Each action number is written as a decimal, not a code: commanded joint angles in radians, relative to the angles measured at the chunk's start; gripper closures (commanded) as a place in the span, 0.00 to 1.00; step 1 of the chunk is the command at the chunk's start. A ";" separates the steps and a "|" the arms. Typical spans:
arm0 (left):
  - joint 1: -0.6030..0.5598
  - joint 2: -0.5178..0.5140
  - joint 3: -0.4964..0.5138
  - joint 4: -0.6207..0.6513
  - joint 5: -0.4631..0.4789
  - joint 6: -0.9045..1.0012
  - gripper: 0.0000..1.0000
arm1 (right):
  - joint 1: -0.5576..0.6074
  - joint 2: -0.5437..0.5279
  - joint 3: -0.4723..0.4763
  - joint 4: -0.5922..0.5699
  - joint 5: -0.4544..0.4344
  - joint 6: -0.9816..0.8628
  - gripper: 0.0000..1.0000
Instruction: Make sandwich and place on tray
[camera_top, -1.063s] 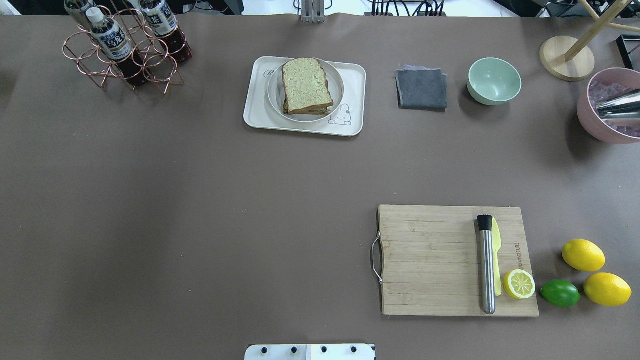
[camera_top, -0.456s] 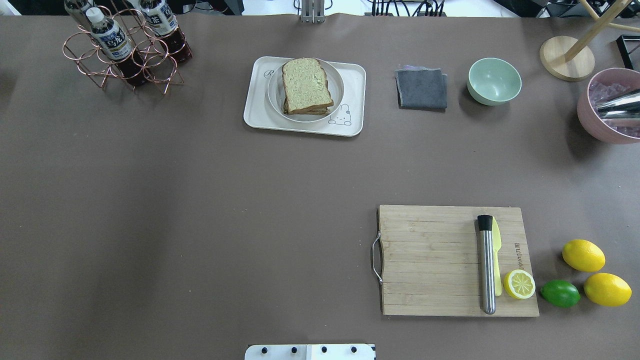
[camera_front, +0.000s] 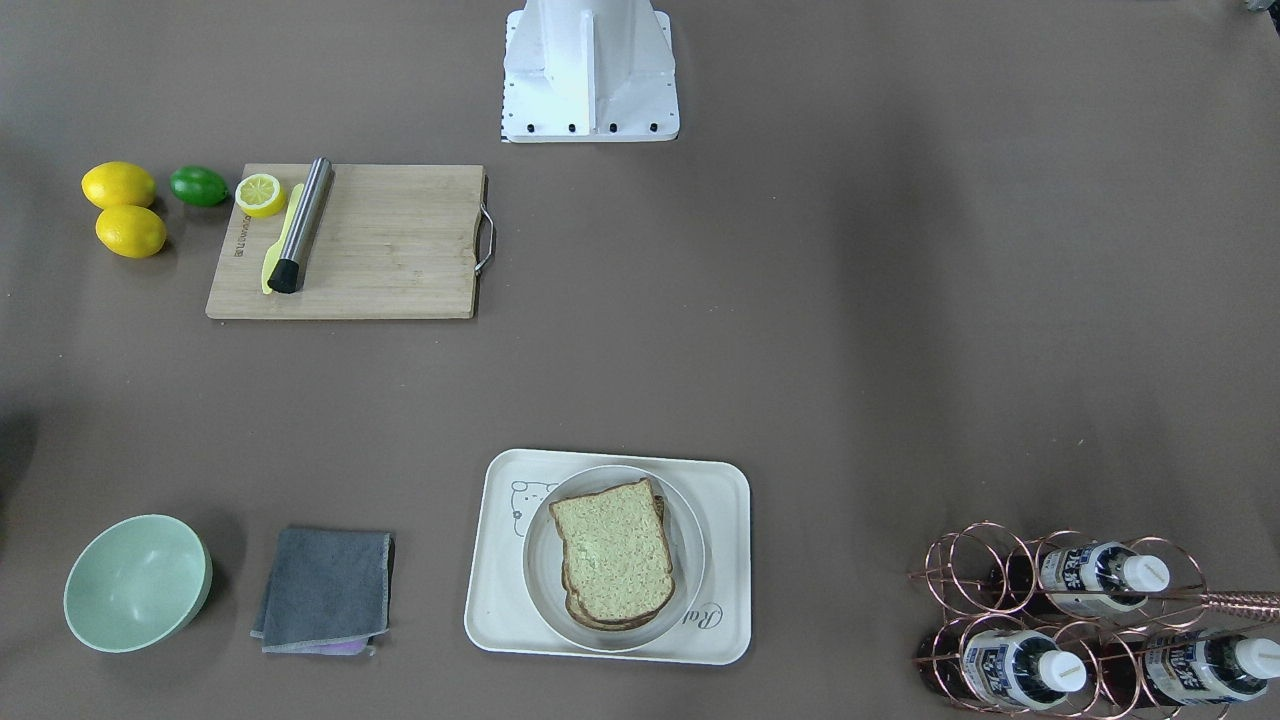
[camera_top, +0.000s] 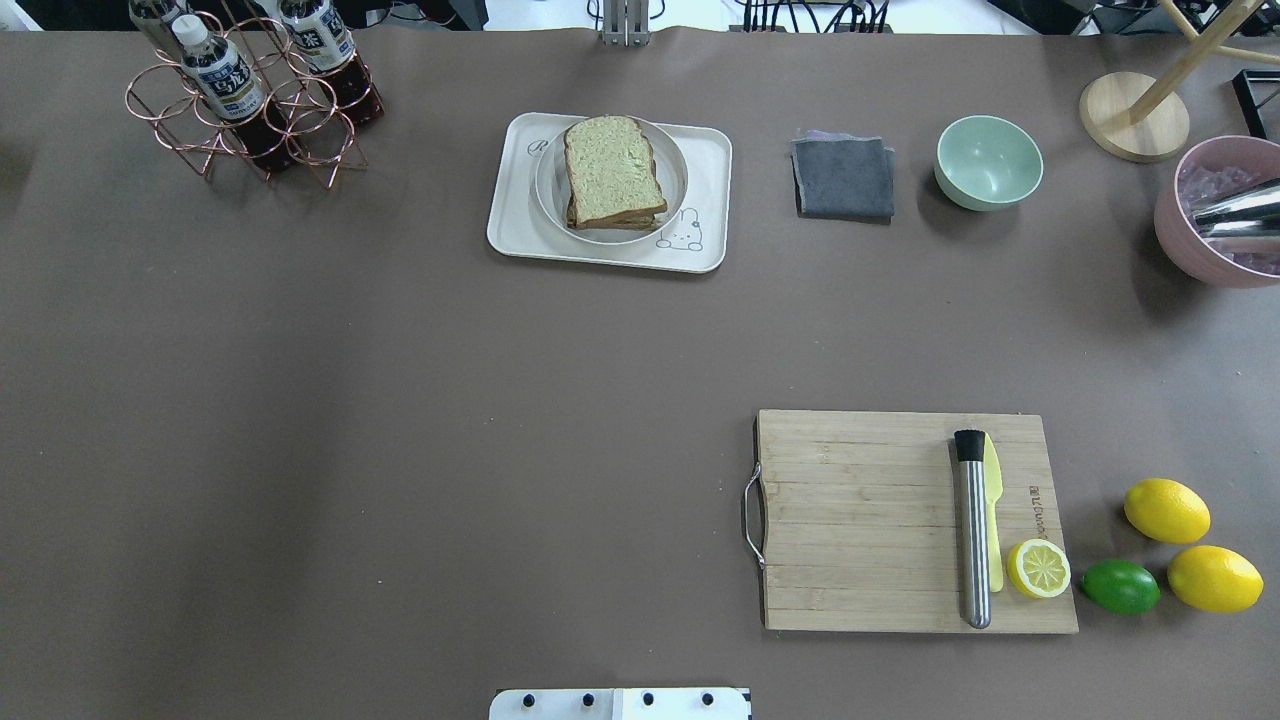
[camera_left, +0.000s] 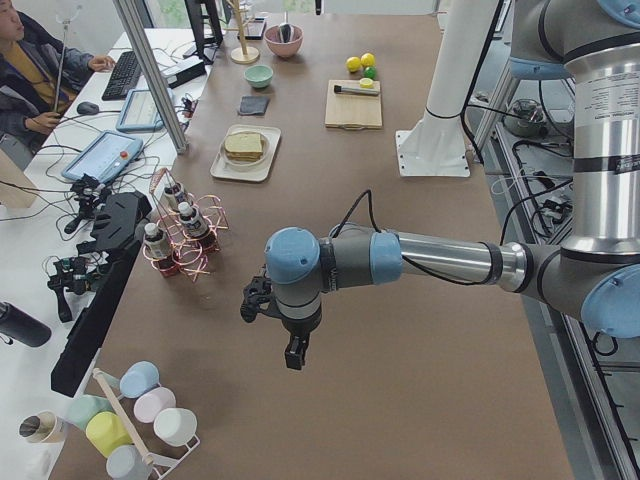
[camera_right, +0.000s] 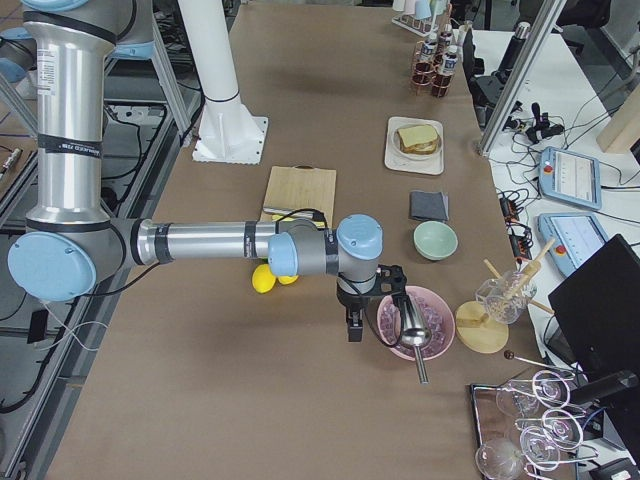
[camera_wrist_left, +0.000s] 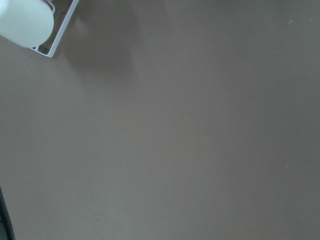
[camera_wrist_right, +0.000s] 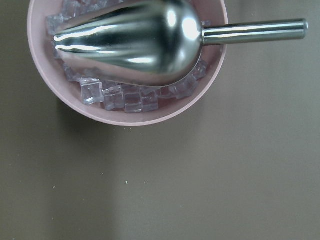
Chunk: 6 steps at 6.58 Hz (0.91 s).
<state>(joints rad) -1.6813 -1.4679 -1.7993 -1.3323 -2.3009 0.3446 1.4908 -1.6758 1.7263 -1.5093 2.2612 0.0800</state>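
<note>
one plated sandwich in tray

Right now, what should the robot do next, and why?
Probably just keep clear and stop: the brown-crusted wholemeal bread sandwich already sits on the small round white plate, which rests in the cream-white rectangular plastic tray, so the job looks done.

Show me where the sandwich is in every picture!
Front-facing view: sandwich bottom middle.
Overhead view: sandwich top middle.
Left side view: sandwich upper left, far away.
Right side view: sandwich upper right, far away.
Left wrist view: not there.
Right wrist view: not there.
Landmark: the white tray holding it, grey cloth beside.
</note>
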 joint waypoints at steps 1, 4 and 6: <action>0.072 0.000 0.000 -0.008 0.000 -0.048 0.03 | -0.003 -0.021 0.036 0.003 0.027 0.004 0.00; 0.134 0.006 0.029 -0.051 0.006 -0.116 0.03 | -0.010 -0.019 0.049 0.003 0.024 0.003 0.00; 0.133 0.055 0.041 -0.124 0.000 -0.111 0.03 | -0.020 -0.015 0.042 0.003 0.020 0.003 0.00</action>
<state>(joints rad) -1.5484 -1.4438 -1.7631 -1.4075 -2.2994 0.2319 1.4764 -1.6925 1.7724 -1.5064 2.2836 0.0823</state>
